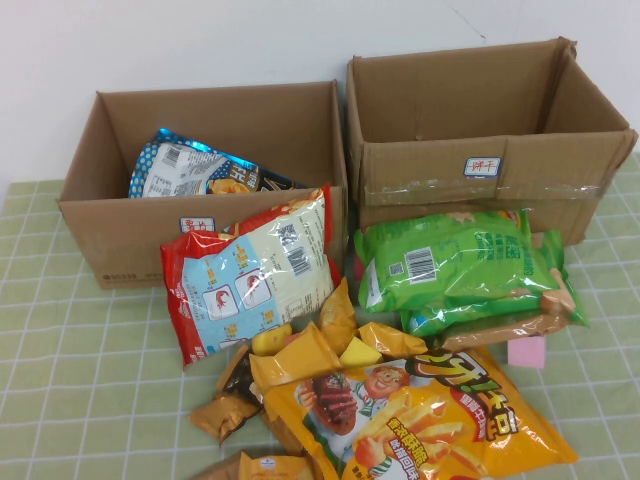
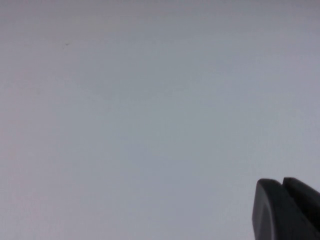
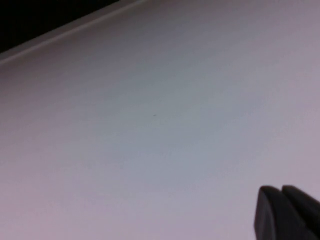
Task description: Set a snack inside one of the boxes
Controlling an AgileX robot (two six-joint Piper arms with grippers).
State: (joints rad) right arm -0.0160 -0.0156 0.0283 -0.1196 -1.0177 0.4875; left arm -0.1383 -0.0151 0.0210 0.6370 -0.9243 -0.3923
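Note:
The snack, a large glossy yellow-orange chip bag (image 1: 430,420) with a cartoon chef, steak and fries, lies flat at the table's front, right of centre. The lower brown box (image 1: 110,245) stands open at the back left, with a blue bag (image 1: 200,172) inside. Neither arm shows in the high view. My left gripper (image 2: 282,187) shows only as dark fingertips pressed together against a blank pale surface, holding nothing. My right gripper (image 3: 281,192) looks the same, tips together and empty.
A taller taped box (image 1: 480,165) stands open at the back right. A red-and-white shrimp bag (image 1: 250,275) leans on the lower box's front. Green bags (image 1: 450,265) lie before the taller box. Small orange packets (image 1: 300,355) and a pink block (image 1: 527,351) lie nearby.

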